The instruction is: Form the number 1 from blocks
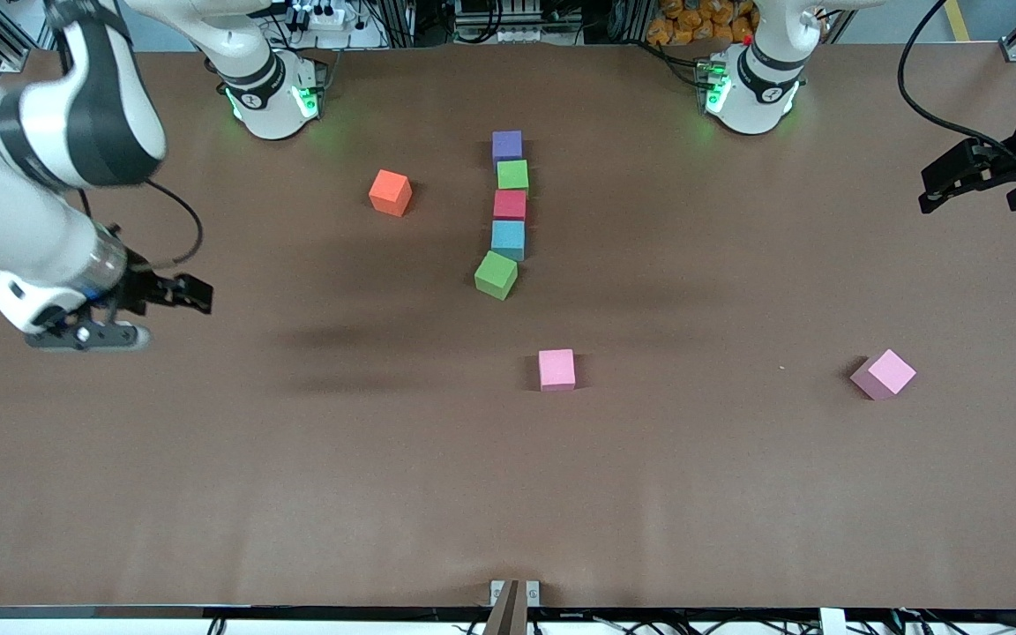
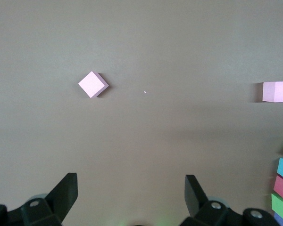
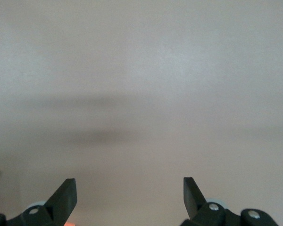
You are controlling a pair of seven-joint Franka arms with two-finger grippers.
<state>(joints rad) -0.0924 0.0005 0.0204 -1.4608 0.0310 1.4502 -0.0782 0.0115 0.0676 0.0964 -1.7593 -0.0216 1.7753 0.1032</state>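
Brown matte bench (image 1: 296, 494): right gripper (image 1: 168, 304) hovers at its own end, jaws apart, empty. Mid-bench, a column of small matte cubes: purple (image 1: 507, 145), green (image 1: 512, 175), red (image 1: 510, 205), light blue (image 1: 508, 239), a skewed green cube (image 1: 496, 274) nearest the camera. They look light and rigid; pinch opposite flat faces. Left gripper (image 1: 971, 181) waits at its end, jaws apart.

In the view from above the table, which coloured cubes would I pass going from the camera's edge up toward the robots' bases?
Pink cube near the middle → turned green cube → light blue cube → red cube → second green cube → purple cube. The other pink cube and the orange cube overlap these in depth, so I left them out.
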